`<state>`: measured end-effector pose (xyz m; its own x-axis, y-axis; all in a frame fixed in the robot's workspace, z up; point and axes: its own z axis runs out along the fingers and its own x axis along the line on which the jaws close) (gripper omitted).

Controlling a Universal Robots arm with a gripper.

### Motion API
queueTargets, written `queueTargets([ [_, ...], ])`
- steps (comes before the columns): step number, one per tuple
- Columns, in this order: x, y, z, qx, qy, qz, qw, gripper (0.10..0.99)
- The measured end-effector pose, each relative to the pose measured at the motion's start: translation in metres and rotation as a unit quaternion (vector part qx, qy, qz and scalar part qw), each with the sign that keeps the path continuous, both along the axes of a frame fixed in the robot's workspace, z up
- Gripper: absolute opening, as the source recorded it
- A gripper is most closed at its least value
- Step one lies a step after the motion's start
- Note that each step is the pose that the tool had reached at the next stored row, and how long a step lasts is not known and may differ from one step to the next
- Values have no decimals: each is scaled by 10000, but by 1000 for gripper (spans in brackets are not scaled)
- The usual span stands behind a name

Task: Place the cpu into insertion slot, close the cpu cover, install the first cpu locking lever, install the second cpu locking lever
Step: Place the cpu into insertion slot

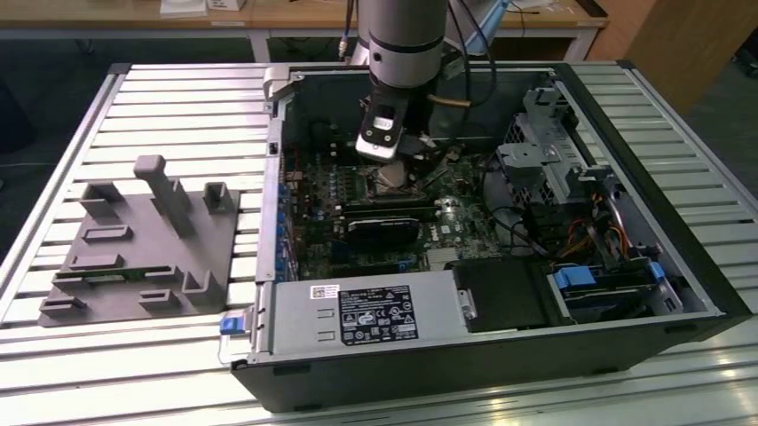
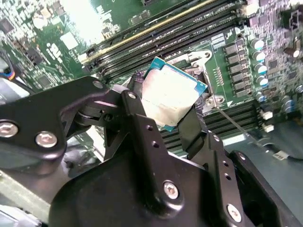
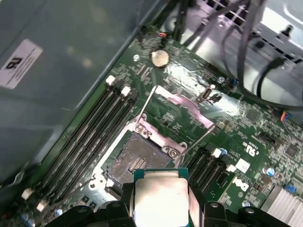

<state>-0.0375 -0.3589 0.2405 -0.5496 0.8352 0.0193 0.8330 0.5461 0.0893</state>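
Silvery metal tops the cpu (image 2: 173, 94), which is pinched between the two black fingers (image 2: 142, 137) of the end effector (image 2: 166, 109). The fingers are set wide apart on its opposite edges, and one green-edged corner sticks out past their tips. In the second wrist view the chip is a little tilted against the board.

In the first wrist view the cpu (image 3: 158, 198), held in the end effector (image 3: 160, 204), hangs near the slot (image 3: 137, 160) without touching it. The slot is bare, its dark contact field showing inside the silver rim. The cover (image 3: 188, 105) stands open, tipped back from the slot on its hinge. A thin metal lever (image 3: 147, 105) runs up along its side. Long black memory slots (image 3: 90, 137) lie just beside the socket.

In the exterior view the arm reaches down into an open computer case (image 1: 663, 266), with the end effector (image 1: 397, 158) close over the slot (image 1: 391, 180). The case lies on a slatted metal desk (image 1: 177, 98). A grey fixture (image 1: 137, 244) sits on the desk at the exterior view's left, well apart from the arm.
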Motion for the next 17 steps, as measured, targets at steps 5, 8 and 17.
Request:
queueTargets([
  [5,0,33,-7,0,0,-227,9997,541],
  [8,0,52,-14,1,-1,-338,9994,541],
  [17,0,62,-37,0,0,-985,9951,541],
])
